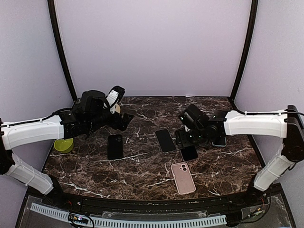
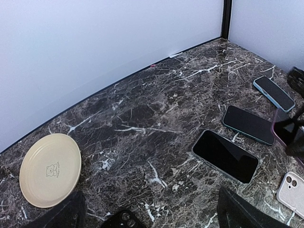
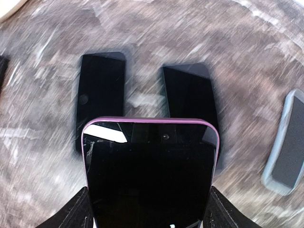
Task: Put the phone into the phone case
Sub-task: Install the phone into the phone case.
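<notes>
My right gripper is shut on a black-screened phone with a purple rim, its fingers clamping the two long edges while the top end sticks out ahead. In the top view this gripper hovers over the middle right of the table. A pink phone case lies camera cutout up near the front edge, also seen at the lower right of the left wrist view. A black case lies left of centre. My left gripper stands open above the back left, nothing between its fingers.
Two dark phones lie side by side on the marble table beneath the held one. A blue-cased phone lies further right. A cream plate sits at the back left and a green dish by the left edge.
</notes>
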